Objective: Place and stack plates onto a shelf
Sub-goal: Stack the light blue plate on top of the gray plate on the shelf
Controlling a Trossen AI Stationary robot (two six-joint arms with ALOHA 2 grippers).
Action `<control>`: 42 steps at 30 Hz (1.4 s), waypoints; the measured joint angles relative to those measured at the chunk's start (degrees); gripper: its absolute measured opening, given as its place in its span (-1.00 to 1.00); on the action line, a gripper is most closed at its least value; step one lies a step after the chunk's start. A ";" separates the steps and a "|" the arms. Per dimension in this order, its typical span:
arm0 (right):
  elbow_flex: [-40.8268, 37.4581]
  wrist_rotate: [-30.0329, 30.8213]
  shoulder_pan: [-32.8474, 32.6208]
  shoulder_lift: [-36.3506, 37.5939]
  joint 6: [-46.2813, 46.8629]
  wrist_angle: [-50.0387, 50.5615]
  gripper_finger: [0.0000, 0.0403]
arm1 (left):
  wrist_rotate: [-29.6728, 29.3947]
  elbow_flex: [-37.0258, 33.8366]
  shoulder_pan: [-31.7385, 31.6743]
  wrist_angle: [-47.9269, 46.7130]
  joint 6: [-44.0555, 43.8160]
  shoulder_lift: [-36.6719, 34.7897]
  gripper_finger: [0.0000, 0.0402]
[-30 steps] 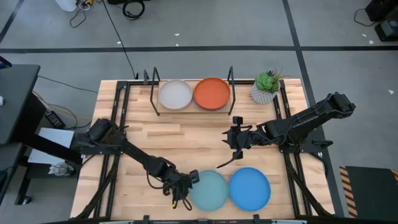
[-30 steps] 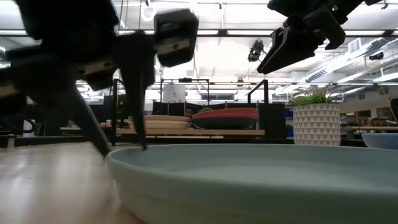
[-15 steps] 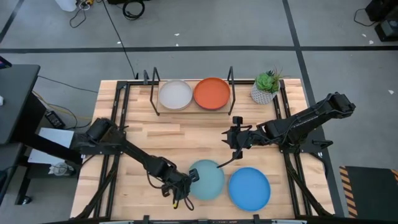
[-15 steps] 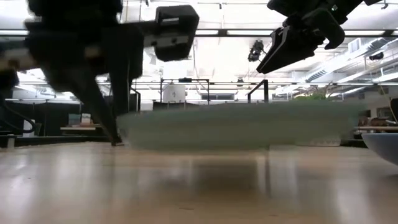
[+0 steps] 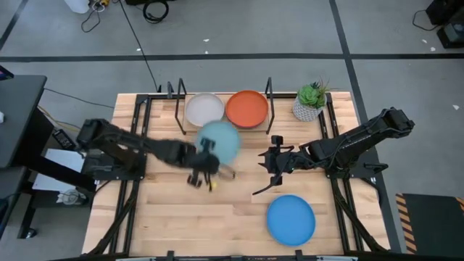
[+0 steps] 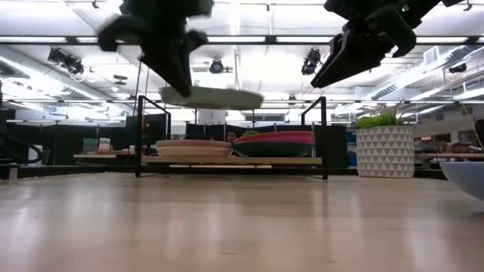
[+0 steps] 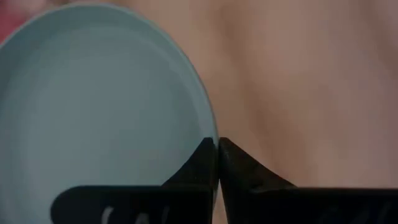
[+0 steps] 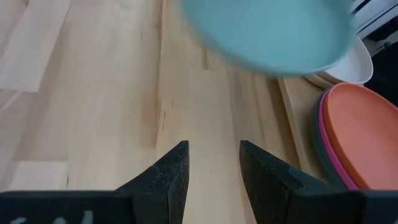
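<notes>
a light turquoise plate (image 5: 217,141) hangs in the air just in front of the shelf (image 5: 223,129), pinched at its rim by the left gripper (image 5: 206,164), whose fingers are pressed together on the plate's edge (the left wrist view shows them meeting right at the lip). from table height the plate sits roughly level, above the stacks already on the board. it looks stiff, shallow and light, judging by how a single edge grip carries it flat; the matte rim is likely the only place to take hold, and a thin pinch there could let it swing or slip. on the shelf, a pale stack topped by a whitish plate (image 5: 204,109) lies beside an orange plate (image 5: 247,108) over magenta. a blue plate (image 5: 291,220) waits on the table's near edge. the right gripper (image 5: 273,165) hovers mid-table, jaws spread and empty. a potted plant (image 5: 310,101) stands beside the shelf.
</notes>
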State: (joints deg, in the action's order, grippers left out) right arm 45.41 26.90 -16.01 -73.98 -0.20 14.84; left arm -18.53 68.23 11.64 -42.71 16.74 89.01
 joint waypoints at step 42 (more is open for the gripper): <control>-8.11 -0.57 -3.54 -0.02 7.62 -11.36 -0.27 | 17.59 -0.24 -36.56 3.73 0.41 5.28 -0.56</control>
State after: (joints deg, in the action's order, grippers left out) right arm 37.30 26.33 -19.55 -74.00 7.42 3.49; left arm -0.94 67.99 -24.92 -38.98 17.15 94.29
